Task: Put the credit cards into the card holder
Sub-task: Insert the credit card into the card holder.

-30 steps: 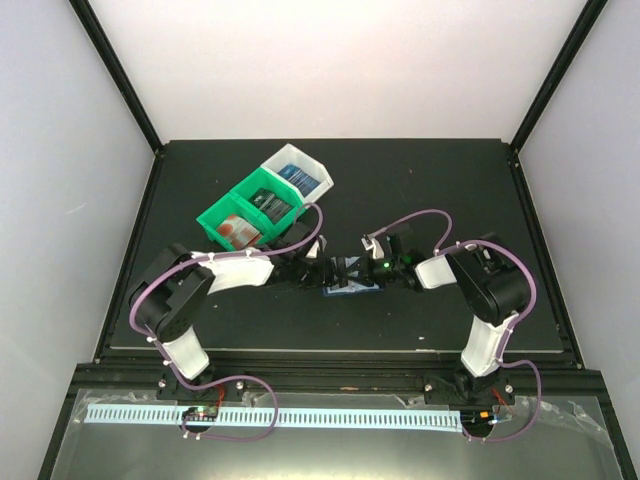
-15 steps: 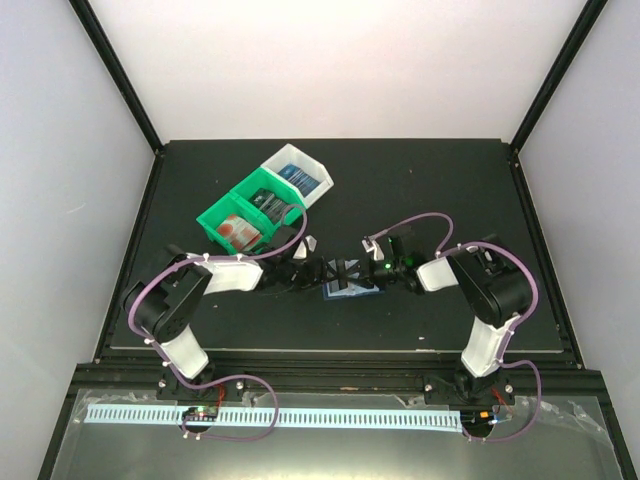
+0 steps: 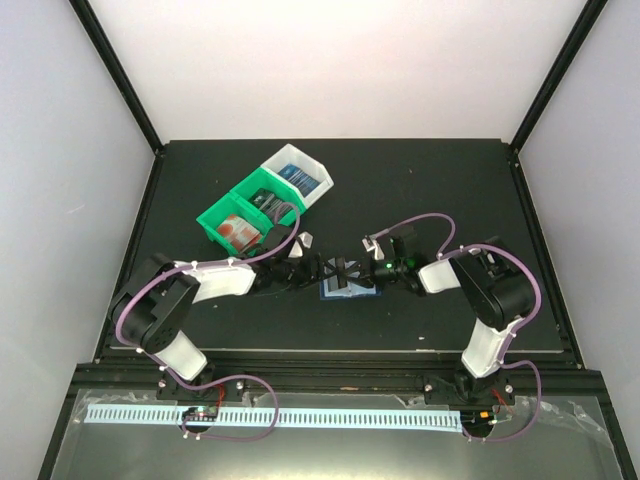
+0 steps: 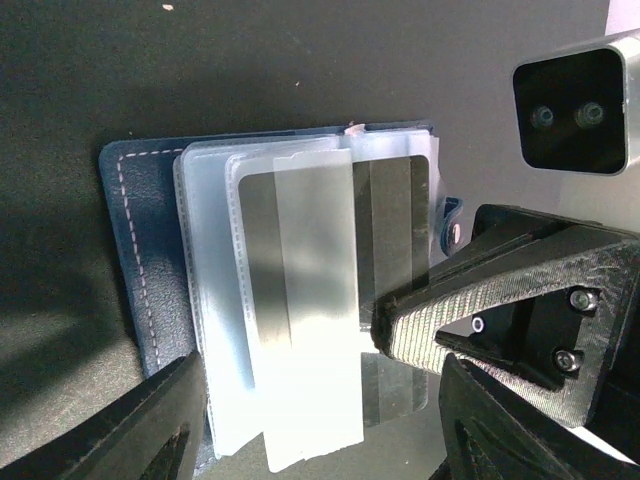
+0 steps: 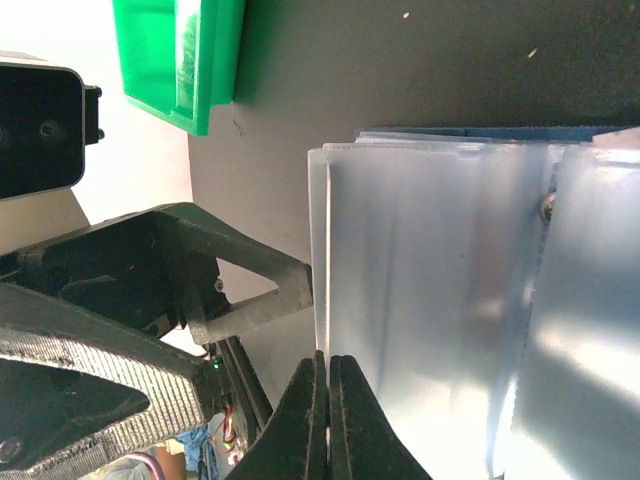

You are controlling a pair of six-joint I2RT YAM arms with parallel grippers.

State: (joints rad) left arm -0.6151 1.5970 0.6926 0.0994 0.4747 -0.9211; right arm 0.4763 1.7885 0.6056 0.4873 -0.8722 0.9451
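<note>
Pins the card holder (image 3: 348,289) open on the surface (image 3: 430,190) with the right gripper (image 5: 327,374), clenched on it by the edge of a clear sleeve (image 5: 430,300). Shows from the left wrist as one dark wedge biting that sleeve's right side. Hangs the left gripper (image 4: 320,385) directly over the same holder, fingers spread wide to either side, grasping nothing. Cannot tell for sure whether the dark panel under the plastic is a card already seated.

Finds the credit cards (image 3: 238,231) in the green-and-white bin (image 3: 208,222), beyond and to the left of the left gripper and well apart from the holder. Shows red-and-white in the nearest compartment, dark in the middle, blue in the far white one. Puts the left arm plainly nearer to them. Leaves the right arm occupied as the clamp.

Probably turns, as a next move, on that line from bin to holder: far left down to centre. Sets the holder's long axis roughly left to right in the top view, squarely between the two grippers. Calls for a card brought back flat and in line with the lifted sleeve. Cannot tell which sleeve edge is the open one.
</note>
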